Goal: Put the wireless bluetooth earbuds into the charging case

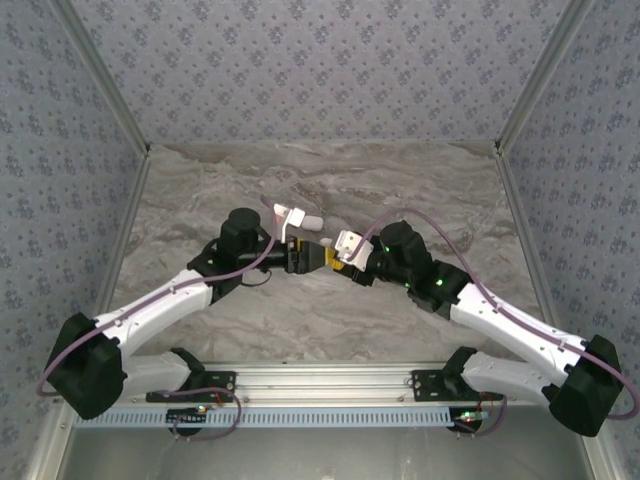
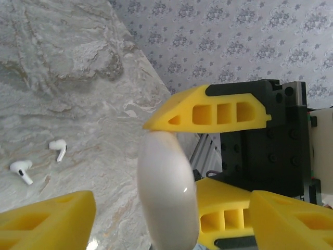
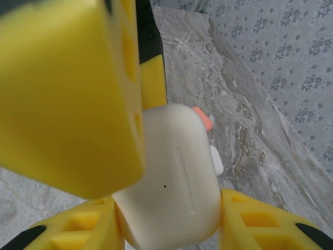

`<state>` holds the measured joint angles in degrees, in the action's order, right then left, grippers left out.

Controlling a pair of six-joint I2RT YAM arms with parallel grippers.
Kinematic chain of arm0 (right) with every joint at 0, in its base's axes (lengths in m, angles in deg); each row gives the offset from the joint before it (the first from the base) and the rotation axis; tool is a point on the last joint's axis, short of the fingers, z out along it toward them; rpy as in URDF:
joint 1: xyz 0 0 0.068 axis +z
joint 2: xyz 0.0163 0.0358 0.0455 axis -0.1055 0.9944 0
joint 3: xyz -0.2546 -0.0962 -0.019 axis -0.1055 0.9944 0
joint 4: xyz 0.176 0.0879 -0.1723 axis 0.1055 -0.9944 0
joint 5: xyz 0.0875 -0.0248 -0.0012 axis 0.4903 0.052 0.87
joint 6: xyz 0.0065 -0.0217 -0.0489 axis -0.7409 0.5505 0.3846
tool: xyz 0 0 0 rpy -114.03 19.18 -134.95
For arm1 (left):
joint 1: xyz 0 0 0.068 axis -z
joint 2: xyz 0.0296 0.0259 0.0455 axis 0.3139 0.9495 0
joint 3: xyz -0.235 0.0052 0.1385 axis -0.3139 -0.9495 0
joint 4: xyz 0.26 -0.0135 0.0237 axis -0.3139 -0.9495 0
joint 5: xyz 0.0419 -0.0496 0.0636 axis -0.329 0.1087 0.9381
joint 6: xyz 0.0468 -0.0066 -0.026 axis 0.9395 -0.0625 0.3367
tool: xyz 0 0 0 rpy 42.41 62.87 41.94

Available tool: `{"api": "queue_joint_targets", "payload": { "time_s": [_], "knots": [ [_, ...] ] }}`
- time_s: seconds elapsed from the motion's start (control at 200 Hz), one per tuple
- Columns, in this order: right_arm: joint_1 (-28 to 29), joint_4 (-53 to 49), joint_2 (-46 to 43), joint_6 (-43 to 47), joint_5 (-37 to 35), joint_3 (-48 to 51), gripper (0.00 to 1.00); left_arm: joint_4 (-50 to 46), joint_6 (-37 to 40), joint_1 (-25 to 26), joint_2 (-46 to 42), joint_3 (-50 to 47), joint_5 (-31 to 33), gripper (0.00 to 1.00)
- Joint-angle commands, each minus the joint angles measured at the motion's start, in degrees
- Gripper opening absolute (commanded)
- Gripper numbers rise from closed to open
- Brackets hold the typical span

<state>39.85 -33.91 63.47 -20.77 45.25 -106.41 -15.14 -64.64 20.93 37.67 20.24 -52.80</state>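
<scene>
The only container clearly in view is the white charging case [image 3: 171,182], low and centre in the right wrist view. The right gripper [image 3: 169,208] is clamped on it, a yellow finger pressing each side. Whether the case is closed, and whether anything is inside, I cannot tell. One face shows a thin seam and a tiny dark dot.

The left gripper [image 2: 174,205] has its fingers apart on either side of the case, with a clear gap on the left in its own view, so it is not gripping.

The left wrist view shows the case edge-on, as a slim rounded oval at bottom centre. It also shows two white earbuds [image 2: 58,149] [image 2: 21,172] lying loose on the marble table [image 2: 78,78] at the left edge, close together and well apart from the case.

The right wrist view shows a coral-red bit [image 3: 203,119] and a white lump [image 3: 216,161] behind the case's right edge, both too blurred to name.

The top view shows both arms meeting at the centre of the frame.
</scene>
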Motion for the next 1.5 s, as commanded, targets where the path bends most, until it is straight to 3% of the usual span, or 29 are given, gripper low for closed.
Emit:
{"api": "queue_joint_targets", "payload": {
  "time_s": [0.0,0.34,0.485,0.655,0.82,0.979,1.154,1.499],
  "knots": [
    [0.3,0.54,-0.99,-1.22,-1.68,0.63,0.43,2.63,0.08,0.89,1.36,2.68,0.07,0.7],
    [0.29,-0.17,0.23,-2.47,-3.64,-0.52,0.44,3.09,-0.15,1.23,2.66,3.24,-0.02,0.43],
    [0.14,-1.41,1.26,-2.94,-3.48,-1.39,0.49,3.28,0.36,1.27,2.67,3.13,0.14,0.32],
    [-1.44,-2.13,-1.11,-5.27,-1.18,-0.74,0.68,2.26,2.96,1.22,1.84,2.82,2.36,0.21],
    [-5.19,-0.68,-8.05,-9.61,5.52,2.84,1.0,2.64,8.25,1.22,0.61,2.05,5.59,0.15],
    [-11.2,2.61,-14.18,-17.42,15.19,6.65,1.0,7.39,15.04,1.25,-0.8,-0.51,7.17,0.05],
    [-15.31,8.39,-15.67,-27.28,21.65,8.96,1.0,14.03,21.92,1.32,-2.91,-4.81,6.66,0.03],
    [-14.7,11.49,-7.87,-29.4,21.14,5.34,1.0,14.86,27.39,1.38,-5.52,-6.93,3.72,0.0]
  ]
}}
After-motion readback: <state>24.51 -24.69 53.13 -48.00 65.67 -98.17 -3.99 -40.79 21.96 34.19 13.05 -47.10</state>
